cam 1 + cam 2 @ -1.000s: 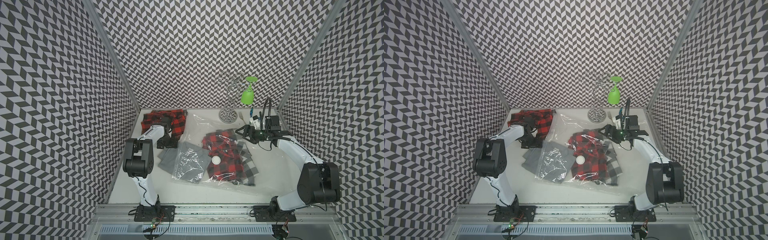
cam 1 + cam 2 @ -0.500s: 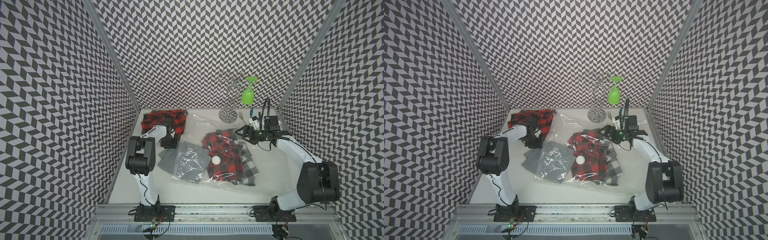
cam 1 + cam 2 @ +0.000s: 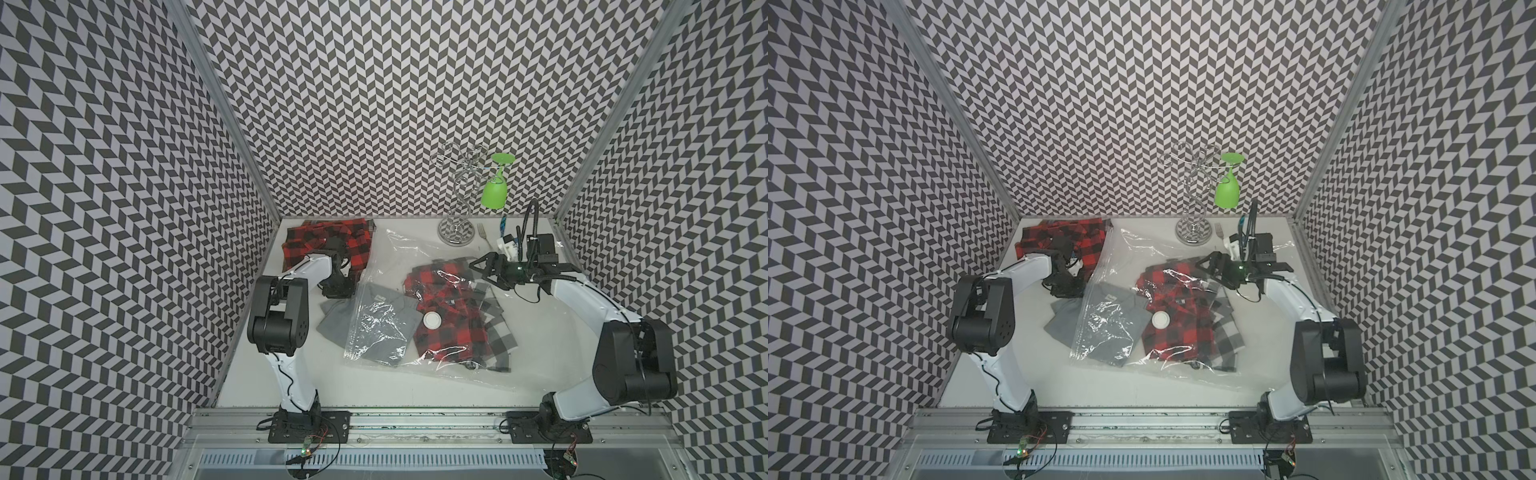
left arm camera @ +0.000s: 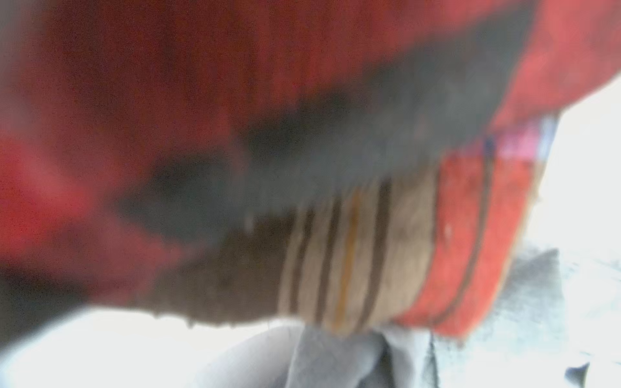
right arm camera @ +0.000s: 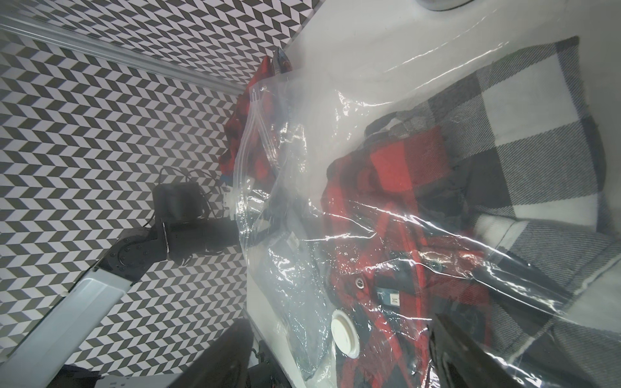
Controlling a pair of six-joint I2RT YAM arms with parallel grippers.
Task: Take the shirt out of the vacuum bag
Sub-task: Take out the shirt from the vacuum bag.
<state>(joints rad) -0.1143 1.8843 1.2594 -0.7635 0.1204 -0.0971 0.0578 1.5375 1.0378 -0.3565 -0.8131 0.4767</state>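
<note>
Three folded shirts (image 3: 449,328) lie in the vacuum bag (image 3: 399,249) mid-table, the grey shirt (image 3: 332,320) half out at its left. The right gripper (image 3: 484,269) hovers spread wide over the bag's far edge, gripping nothing. The left gripper (image 3: 338,284) sits against a loose red plaid shirt (image 3: 328,237); I cannot tell how its jaws stand.

Vacuum bag (image 3: 1133,253) flat, red plaid shirt (image 3: 1183,332) inside; grey shirt (image 3: 1063,322) partly out; right pincer (image 3: 1212,272) spread.

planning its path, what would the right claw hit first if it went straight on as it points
Probably the vacuum bag: the open right claw points at its plastic film, which covers the red plaid shirt inside. Its height above the film is unclear.
</note>
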